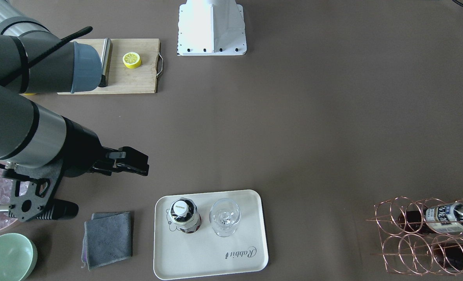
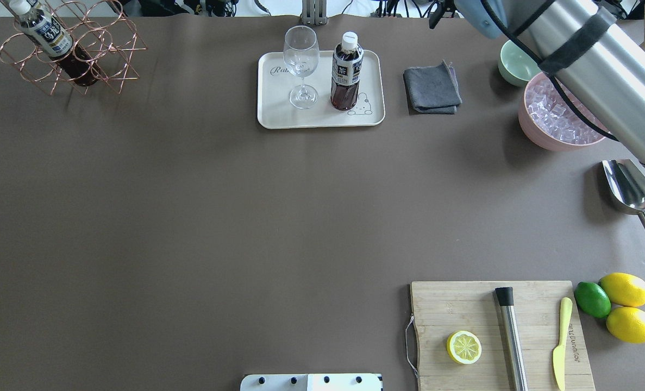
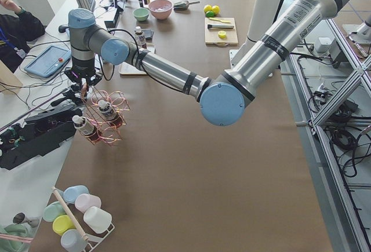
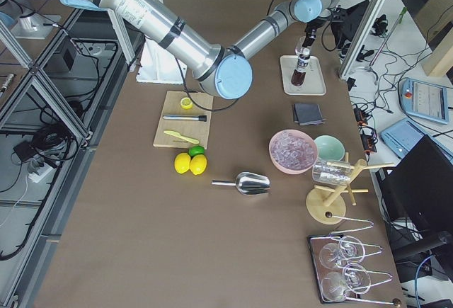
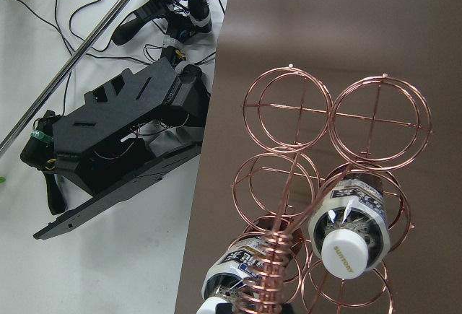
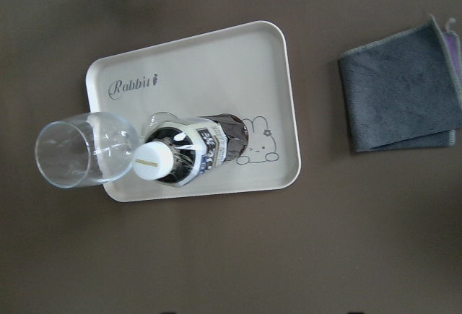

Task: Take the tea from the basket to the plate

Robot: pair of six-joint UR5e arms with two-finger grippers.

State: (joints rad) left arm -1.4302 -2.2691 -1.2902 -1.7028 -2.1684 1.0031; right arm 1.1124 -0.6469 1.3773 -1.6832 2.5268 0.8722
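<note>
One tea bottle with a white cap stands upright on the cream plate, beside a wine glass. The right wrist view looks straight down on this bottle and the plate; no fingers show there. My right gripper hangs apart from the bottle and holds nothing; its jaws are wide apart. The copper wire basket holds two more tea bottles. My left gripper is closed on the basket's handle.
A grey cloth and a mint bowl lie beside the plate. A pink ice bowl and a metal scoop stand on the right. The cutting board carries a lemon half and tools.
</note>
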